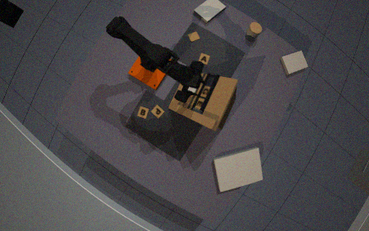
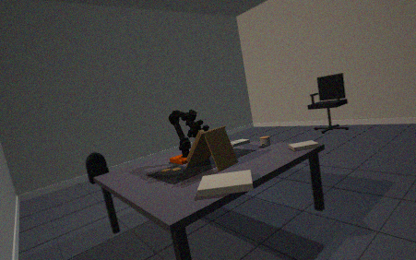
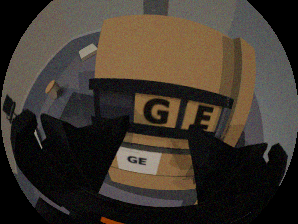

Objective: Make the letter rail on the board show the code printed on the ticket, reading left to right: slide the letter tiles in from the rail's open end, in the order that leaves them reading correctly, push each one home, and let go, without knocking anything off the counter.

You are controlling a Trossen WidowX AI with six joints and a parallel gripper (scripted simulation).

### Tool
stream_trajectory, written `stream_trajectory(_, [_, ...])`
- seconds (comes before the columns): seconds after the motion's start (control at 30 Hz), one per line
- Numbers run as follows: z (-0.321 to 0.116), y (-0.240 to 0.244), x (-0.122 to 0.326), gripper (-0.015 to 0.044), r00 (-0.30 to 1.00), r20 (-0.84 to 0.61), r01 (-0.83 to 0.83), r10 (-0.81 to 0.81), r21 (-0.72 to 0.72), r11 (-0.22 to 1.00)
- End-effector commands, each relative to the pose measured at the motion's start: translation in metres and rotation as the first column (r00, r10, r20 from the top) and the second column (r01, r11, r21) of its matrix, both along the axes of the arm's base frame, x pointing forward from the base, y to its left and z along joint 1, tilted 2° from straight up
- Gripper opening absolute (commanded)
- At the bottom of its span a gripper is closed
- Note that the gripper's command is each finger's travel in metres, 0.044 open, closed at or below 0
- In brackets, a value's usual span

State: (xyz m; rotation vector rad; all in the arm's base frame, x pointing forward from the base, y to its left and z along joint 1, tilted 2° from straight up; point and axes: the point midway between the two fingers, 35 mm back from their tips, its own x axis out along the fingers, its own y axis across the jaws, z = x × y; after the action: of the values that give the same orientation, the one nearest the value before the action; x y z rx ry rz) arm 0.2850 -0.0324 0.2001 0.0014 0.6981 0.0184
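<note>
2 tiles [image 1: 202,97] [image 3: 177,113] in rail [image 3: 160,85], gripper [image 1: 189,82] [image 3: 158,124] nr.

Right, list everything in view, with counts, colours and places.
board: one, tan, on the table
letter rail: one, black, on the board
tiles G and E: two, tan, in the rail
ticket: one, white, reads GE, below the rail
loose tiles: four, tan, on the mat
mat: one, dark, under the board
pale slabs: three, around the mat
cup-like cylinder: one, tan-topped, beyond the mat
table: one, purplish
office chair: one, black, far right
arm: one, black, orange base
gripper: one, black, partly open, before the rail
</note>
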Motion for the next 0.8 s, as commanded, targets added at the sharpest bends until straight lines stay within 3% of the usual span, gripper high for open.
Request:
stream_trajectory(0.0, [0.0026, 0.0011, -0.0017, 0.0295, 1.0, 0.005, -0.007, 0.007, 0.0, 1.0])
stream_trajectory(0.77, [0.0089, 0.0039, -0.006, 0.0295, 1.0, 0.005, -0.007, 0.007, 0.0, 1.0])
